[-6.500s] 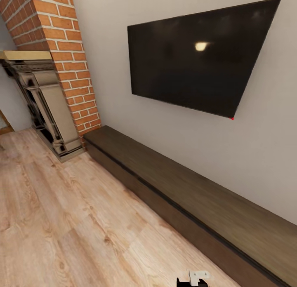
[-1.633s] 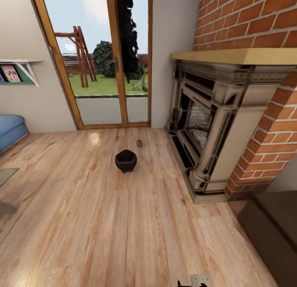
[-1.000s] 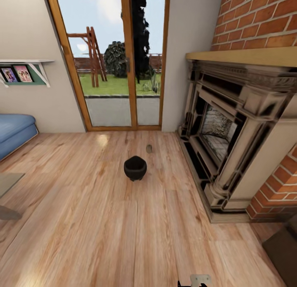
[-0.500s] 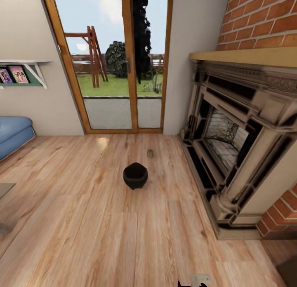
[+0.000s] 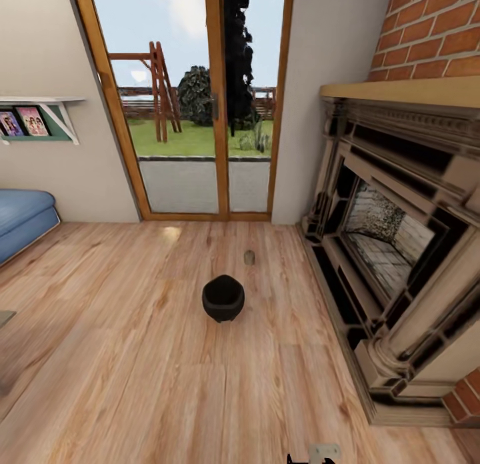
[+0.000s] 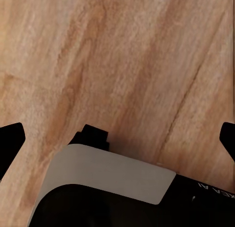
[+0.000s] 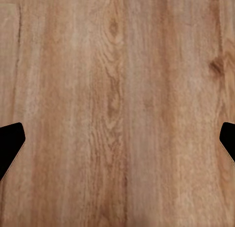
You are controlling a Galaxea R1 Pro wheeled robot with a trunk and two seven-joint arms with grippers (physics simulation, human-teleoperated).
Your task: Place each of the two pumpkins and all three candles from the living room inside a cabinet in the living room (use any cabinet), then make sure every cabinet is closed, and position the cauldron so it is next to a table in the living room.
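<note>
The cauldron (image 5: pixel 223 298) stands upright on the bare wood floor (image 5: pixel 133 357), mid-room, well apart from any table, so that step looks not yet done. A candle (image 5: pixel 249 257) sits on the floor just beyond it, toward the glass door (image 5: pixel 200 117), and looks still to be collected. To the right is the fireplace (image 5: pixel 400 251); a blue sofa (image 5: pixel 23 217) edges in at left. By my judgement, most of the task remains, as far as these views tell. In each wrist view the left gripper (image 6: pixel 117 139) and right gripper (image 7: pixel 117 144) hang over floorboards, fingertips at opposite edges: spread wide, holding nothing.
</note>
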